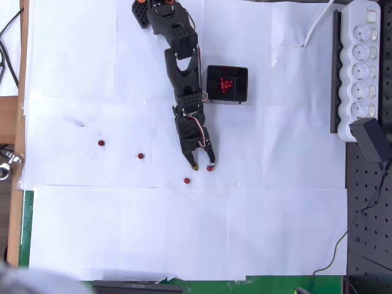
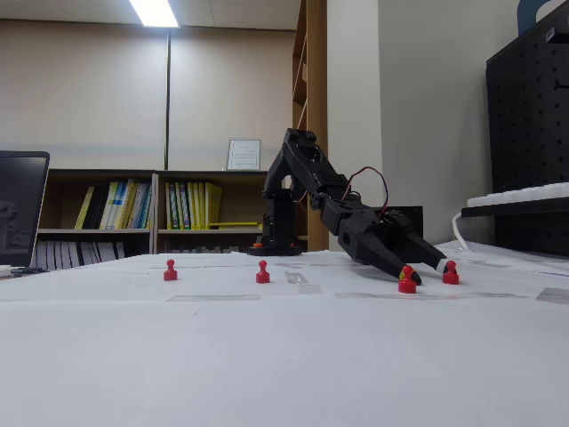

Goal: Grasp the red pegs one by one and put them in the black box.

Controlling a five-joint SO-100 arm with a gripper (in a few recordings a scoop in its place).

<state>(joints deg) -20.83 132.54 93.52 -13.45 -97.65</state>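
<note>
On the white paper: four red pegs point(image 1: 140, 156) are seen loose, spread in a loose line from 9 o'clock toward the middle of the overhead view, so that each can be reached singly
Gripper point(image 1: 202, 165): lowered to the paper with its tips pointing to 6 o'clock in the overhead view; the fingers are parted a little and nothing is held between them
Nearest peg point(image 1: 210, 168): lies just at the right fingertip, at about 4 o'clock from the gripper; it cannot be told whether it is touched
Next peg point(image 1: 187, 180): lies near, at 7 o'clock from the tips, outside the gap
Far pegs: two are left well apart toward 9 o'clock, one point(image 1: 101, 143) farthest out
Black box point(image 1: 226, 84): set at 1 o'clock from the gripper, beside the arm point(image 1: 184, 73), so the carry is short; red pegs are seen lying inside it
Step judged: a grasp is being lined up on the nearest peg
Power strip point(image 1: 361, 67): kept at 3 o'clock, off the paper
</note>
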